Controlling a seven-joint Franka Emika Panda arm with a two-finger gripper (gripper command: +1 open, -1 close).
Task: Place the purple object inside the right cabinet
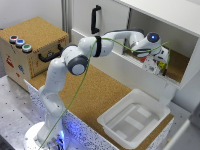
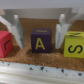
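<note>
Purple block, letter A facing the wrist camera, sits on the cork floor of the right cabinet, in a row between a red block and a yellow-green block, small gaps each side. End effector is inside the cabinet opening, at the table's far edge. Fingers spread wide, straddling the purple block without touching it; nothing held. White bin near the table's front corner. Cork box with coloured buttons at the exterior view's left.
</note>
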